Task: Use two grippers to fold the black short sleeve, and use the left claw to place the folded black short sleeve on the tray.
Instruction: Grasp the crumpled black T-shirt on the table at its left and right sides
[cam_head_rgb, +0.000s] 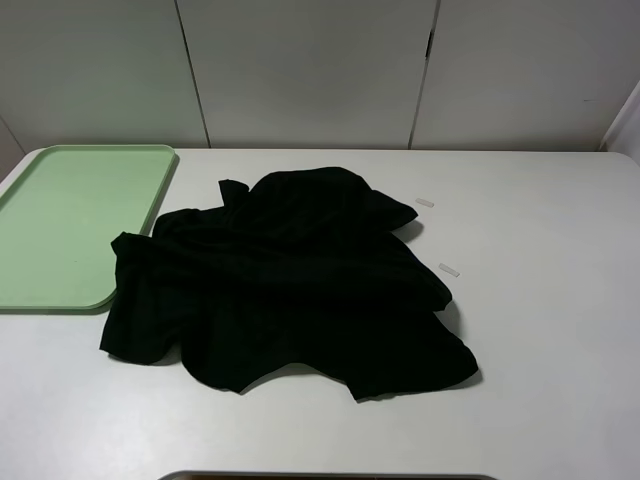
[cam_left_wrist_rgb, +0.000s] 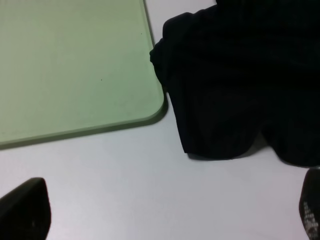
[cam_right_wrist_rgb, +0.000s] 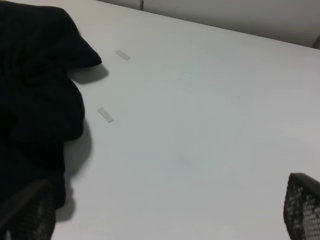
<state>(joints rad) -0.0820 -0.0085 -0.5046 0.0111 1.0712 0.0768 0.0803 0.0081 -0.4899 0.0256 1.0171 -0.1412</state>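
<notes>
**Crumpled black short sleeve (cam_head_rgb: 300, 280) beside the tray (cam_head_rgb: 60, 220)**

It lies rumpled on the surface (cam_head_rgb: 540, 300), one edge at the tray's rim. The left hand (cam_left_wrist_rgb: 167, 217) is spread wide and empty, with the cloth ahead of it and apart. The right hand (cam_right_wrist_rgb: 165, 217), also spread, has the cloth near one finger.

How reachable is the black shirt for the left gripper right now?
Probably yes: the left gripper is open, and only bare table lies between it and the black short sleeve beside the tray.
</notes>
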